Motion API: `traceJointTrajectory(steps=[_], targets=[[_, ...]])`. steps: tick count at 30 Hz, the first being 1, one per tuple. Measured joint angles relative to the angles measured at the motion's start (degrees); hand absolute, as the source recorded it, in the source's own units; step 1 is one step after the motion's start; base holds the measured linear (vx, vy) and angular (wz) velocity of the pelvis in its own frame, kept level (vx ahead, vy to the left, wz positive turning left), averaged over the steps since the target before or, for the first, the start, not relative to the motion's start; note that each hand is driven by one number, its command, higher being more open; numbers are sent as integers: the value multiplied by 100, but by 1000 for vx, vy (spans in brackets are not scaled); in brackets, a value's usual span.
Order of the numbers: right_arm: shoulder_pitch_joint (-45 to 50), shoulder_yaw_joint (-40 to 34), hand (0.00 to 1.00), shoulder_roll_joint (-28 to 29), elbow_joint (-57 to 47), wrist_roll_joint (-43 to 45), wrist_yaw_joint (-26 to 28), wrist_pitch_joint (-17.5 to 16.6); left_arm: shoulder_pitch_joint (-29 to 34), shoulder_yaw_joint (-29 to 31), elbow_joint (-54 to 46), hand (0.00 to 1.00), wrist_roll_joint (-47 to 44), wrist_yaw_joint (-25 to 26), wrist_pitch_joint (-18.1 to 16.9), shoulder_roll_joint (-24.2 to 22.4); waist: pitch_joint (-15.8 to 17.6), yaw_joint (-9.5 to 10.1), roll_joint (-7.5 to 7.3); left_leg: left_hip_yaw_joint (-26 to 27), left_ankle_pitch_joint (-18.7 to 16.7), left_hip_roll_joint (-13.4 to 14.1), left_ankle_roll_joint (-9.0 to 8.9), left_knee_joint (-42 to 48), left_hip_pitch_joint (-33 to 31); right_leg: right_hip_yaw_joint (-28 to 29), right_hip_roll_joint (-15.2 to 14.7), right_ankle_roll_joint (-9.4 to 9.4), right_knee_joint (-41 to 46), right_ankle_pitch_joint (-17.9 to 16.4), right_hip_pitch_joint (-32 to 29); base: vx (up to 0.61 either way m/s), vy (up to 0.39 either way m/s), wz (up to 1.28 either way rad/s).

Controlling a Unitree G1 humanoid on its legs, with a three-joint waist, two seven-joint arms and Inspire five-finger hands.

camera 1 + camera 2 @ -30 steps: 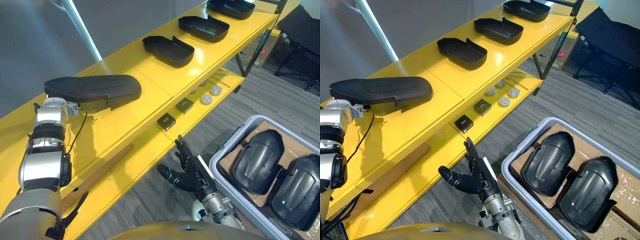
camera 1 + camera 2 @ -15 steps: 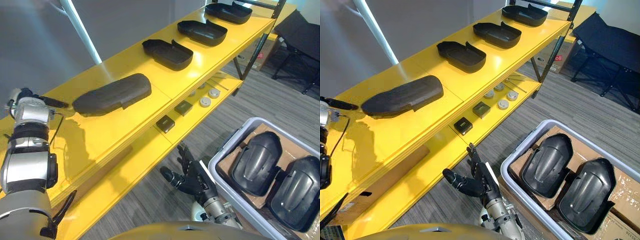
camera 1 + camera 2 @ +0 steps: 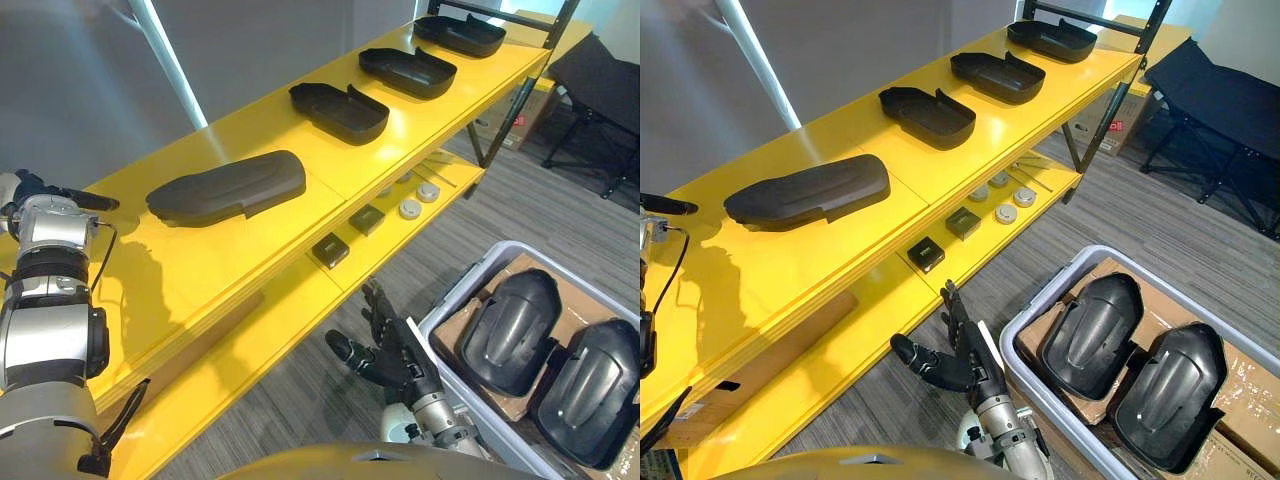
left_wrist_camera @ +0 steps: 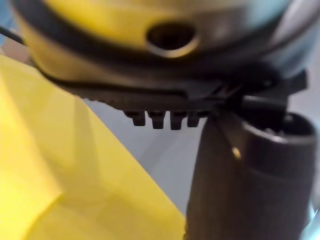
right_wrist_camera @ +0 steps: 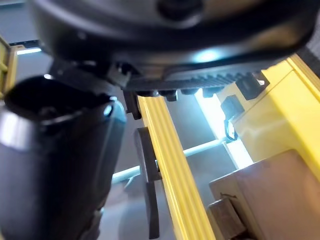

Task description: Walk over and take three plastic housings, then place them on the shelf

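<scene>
Four black plastic housings (image 3: 228,187) lie on the yellow shelf (image 3: 190,275); my left robot hand (image 3: 75,197) and right robot hand (image 3: 385,352) hang with fingers apart.

The shelf (image 3: 250,130) was bright yellow, its 4 plastic housings (image 3: 228,187) black, the bin (image 3: 1042,294) pale grey, the carpet (image 3: 1160,210) streaked grey.
</scene>
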Motion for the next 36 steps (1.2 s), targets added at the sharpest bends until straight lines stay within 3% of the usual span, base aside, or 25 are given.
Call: traceJointTrajectory(steps=[2, 4, 5, 7, 8, 10, 13, 18, 20, 24, 25, 36], targets=[[-88, -186, 100, 5, -102, -153, -35, -42, 163, 269, -226, 100, -601, 406, -647, -2, -3, -19, -7, -56, 15, -13, 13, -12, -42, -39, -20, 0, -16, 0, 18, 1, 4, 11], [-258, -517, 100, 12, -282, -198, -106, -88, 875, 361, -1195, 100, -905, 802, -1342, -71, -3, -24, -5, -111, 20, -29, 22, -31, -41, -103, -29, 7, -102, 26, 94, 0, 3, 12], [-280, -688, 100, 36, -382, -204, -141, -96, 1188, 450, -1695, 100, -1097, 897, -1501, -149, -3, -18, -5, -149, 39, -44, 26, -67, -34, -133, -36, 7, -106, 26, 116, 18, 2, 23], [-404, -1635, 100, 216, -923, -260, -338, -163, 2591, 847, -3905, 100, -1393, 1203, -2215, -806, -11, 116, -16, -226, 144, -129, 24, -320, 64, -227, -66, 12, -163, 29, 212, 27, 8, 21], [-474, -1910, 100, 267, -1043, -258, -396, -201, 2937, 919, -4445, 100, -1448, 1270, -2355, -1032, -20, 167, -26, -253, 146, -132, 23, -327, 63, -261, -71, 21, -209, 35, 251, 30, 3, 24], [-836, -3004, 100, 320, -1361, -250, -602, -346, 4169, 1013, -6159, 100, -1429, 1418, -2663, -2042, -124, 369, -57, -452, 148, -126, 24, -341, 50, -443, -76, 34, -357, 48, 425, 35, -11, 33], [-1339, -3691, 100, 305, -1426, -251, -754, -532, 4983, 1107, -6735, 100, -1452, 1436, -2923, -2784, -240, 563, -63, -702, 156, -122, 19, -353, 56, -659, -81, 29, -490, 57, 662, 19, -15, 34], [-1532, -3723, 100, 303, -1404, -251, -410, -427, 5407, 1345, -7106, 100, -1449, 1286, -3482, -3037, -299, 848, -104, -957, 166, -125, 16, -365, 24, -906, -96, 30, -624, 71, 872, -34, -11, 25], [-1539, -3722, 100, 303, -1396, -193, -125, -111, 5725, 1395, -7669, 100, -1439, 1058, -3857, -3113, -342, 953, -134, -1038, 175, -141, 38, -411, -16, -969, -97, 24, -695, 80, 892, -21, -12, 17], [-1577, -3730, 100, 311, -1130, -168, -130, 364, 5944, 1392, -8043, 100, -1462, 639, -4314, -3541, -372, 1005, -126, -1166, 214, -155, 9, -420, -73, -1101, -114, 22, -695, 80, 932, 3, -1, 14], [-1772, -3834, 100, 687, -952, -128, -17, 903, 6104, 1356, -8078, 100, -1766, -321, -4445, -3848, -180, 1073, -422, -1178, 193, -155, -8, -431, -96, -1122, -113, -17, -693, 52, 914, 2, 1, 5], [-2127, -3782, 100, 687, -738, -266, 45, 949, 6088, 1251, -8184, 100, -1756, -336, -4446, -3895, 91, 1101, -473, -1449, 196, -156, 0, -291, -356, -1299, -123, -20, -659, 54, 854, -6, 1, 8]])
